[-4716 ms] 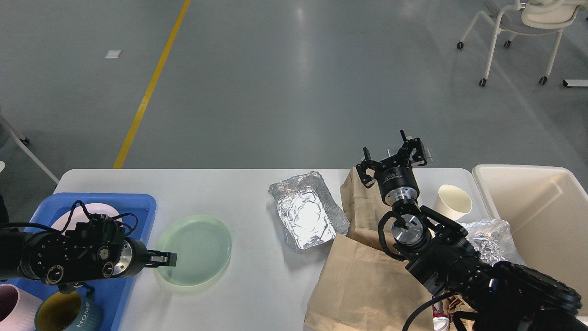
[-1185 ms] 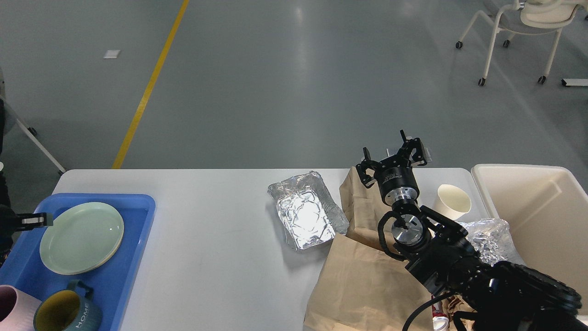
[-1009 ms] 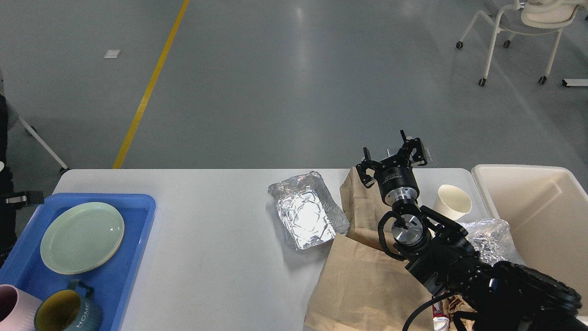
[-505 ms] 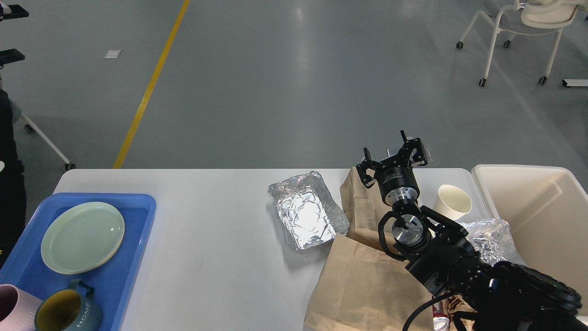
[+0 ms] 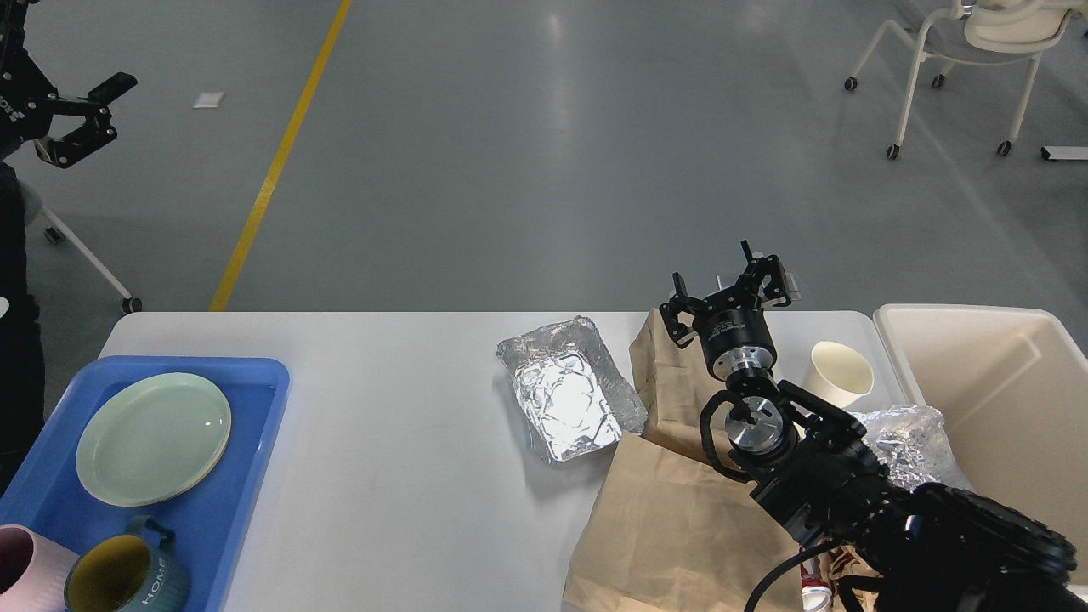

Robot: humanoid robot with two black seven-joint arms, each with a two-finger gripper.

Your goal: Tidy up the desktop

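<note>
The white-grey desktop (image 5: 399,399) fills the lower part of the head view. On its left stands a blue tray (image 5: 229,510) holding a pale green plate (image 5: 153,438) stacked on another, a pink mug (image 5: 25,569) and a teal mug (image 5: 115,582). A foil tray (image 5: 565,404), two brown paper bags (image 5: 671,527), a paper cup (image 5: 840,370) and crumpled foil (image 5: 905,442) lie at the right. My left gripper (image 5: 89,115) is raised high at the upper left, open and empty. My right gripper (image 5: 731,293) hovers open over the far bag (image 5: 663,374).
A cream plastic bin (image 5: 1003,399) stands off the desktop's right end. A white chair on castors (image 5: 960,51) is on the floor at the far right. A yellow line (image 5: 280,153) runs along the grey floor.
The green plate went from the desktop into the blue tray. My left gripper let go of it, pulled left out of the tray and rose high to the upper left. The right arm stayed still.
</note>
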